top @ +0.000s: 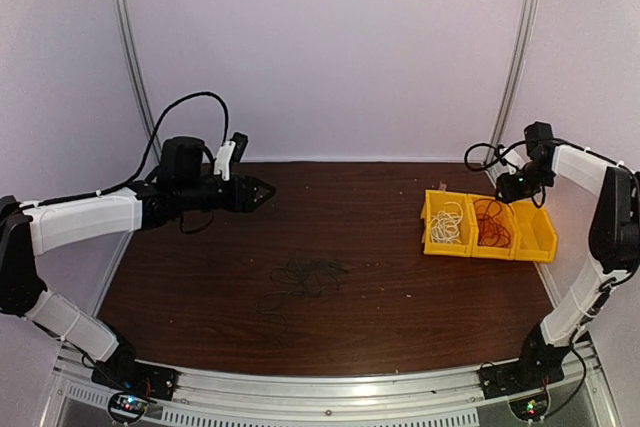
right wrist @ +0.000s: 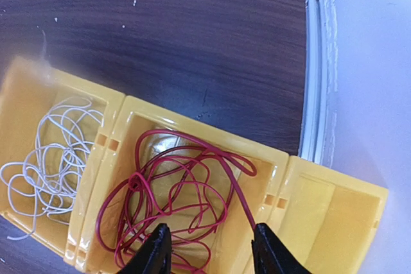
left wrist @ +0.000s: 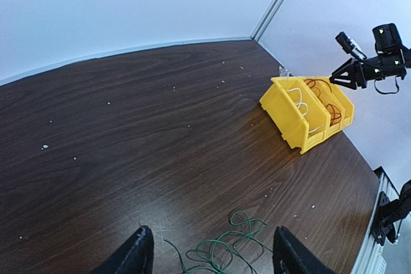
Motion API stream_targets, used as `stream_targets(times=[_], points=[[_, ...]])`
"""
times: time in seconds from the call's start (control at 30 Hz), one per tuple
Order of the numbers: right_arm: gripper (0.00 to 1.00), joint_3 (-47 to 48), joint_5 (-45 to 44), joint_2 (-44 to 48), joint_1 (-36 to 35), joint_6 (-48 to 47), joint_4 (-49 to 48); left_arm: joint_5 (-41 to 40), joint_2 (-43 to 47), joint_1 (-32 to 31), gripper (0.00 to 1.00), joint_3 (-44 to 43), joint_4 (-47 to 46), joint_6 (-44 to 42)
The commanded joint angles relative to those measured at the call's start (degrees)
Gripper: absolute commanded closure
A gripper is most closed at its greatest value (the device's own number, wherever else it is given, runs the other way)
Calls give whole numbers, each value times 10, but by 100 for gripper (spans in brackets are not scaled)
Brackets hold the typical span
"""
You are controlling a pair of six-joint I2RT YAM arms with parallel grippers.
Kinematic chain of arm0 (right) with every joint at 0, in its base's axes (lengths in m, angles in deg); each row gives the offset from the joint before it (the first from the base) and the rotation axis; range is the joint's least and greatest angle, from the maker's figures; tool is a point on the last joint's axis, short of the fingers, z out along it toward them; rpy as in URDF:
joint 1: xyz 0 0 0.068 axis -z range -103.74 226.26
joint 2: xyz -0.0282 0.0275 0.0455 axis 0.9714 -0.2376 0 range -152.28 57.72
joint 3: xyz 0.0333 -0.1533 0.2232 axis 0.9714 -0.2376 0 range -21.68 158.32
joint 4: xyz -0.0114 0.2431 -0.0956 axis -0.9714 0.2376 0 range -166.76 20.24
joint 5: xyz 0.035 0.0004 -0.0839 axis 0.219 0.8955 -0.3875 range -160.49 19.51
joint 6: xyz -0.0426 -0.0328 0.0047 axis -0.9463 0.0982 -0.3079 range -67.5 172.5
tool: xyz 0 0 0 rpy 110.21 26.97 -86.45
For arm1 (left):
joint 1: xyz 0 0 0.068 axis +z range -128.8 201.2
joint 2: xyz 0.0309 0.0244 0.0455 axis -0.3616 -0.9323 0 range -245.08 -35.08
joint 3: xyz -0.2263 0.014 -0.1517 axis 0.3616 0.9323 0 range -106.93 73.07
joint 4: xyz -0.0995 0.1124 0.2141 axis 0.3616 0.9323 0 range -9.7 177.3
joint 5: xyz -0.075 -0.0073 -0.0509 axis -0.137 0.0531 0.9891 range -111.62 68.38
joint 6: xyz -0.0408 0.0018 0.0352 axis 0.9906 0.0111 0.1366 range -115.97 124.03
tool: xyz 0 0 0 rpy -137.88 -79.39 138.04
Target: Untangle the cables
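The dark cable (top: 305,277) sprawls in loose loops on the brown wood-grain table (top: 380,317); the left wrist view shows it as green. The white cable (right wrist: 48,158) and red cable (right wrist: 173,203) lie coiled in adjoining glossy yellow bins (right wrist: 334,222), seen clearest from the right wrist. The left pincer (left wrist: 209,258) hangs spread, framing the dark cable. The right pincer (right wrist: 212,251) is spread over the red cable.

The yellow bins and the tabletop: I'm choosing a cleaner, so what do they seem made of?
The three joined yellow bins look like moulded plastic, smooth and slightly glossy, with highlights on their walls. The dark brown tabletop shows wood grain under a pale sheen: laminate or varnished wood, I cannot tell which.
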Motion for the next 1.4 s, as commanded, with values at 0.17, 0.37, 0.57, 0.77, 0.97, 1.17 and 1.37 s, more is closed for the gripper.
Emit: stream_targets(times=[0.17,0.37,0.57,0.77,0.97,1.17,1.37], points=[[54,-3,-69,79,3,-12,63,0,10,-3,35,20,-25,-5],[72,-28,-128,51,55,-32,17,-1,28,-3,35,37,-32,0],[84,-58,-170,-7,71,-56,-22,-2,34,-3,36,47,-30,0],[86,-76,-107,-18,57,-55,2,-7,36,-3,36,50,-28,-2],[86,-100,-62,4,-27,-19,23,-5,17,-3,36,46,-38,0],[86,-77,-69,7,-75,14,22,5,1,-3,36,40,-44,4],[78,-47,-39,92,-88,-5,53,-24,-1,-3,36,65,-34,-3]])
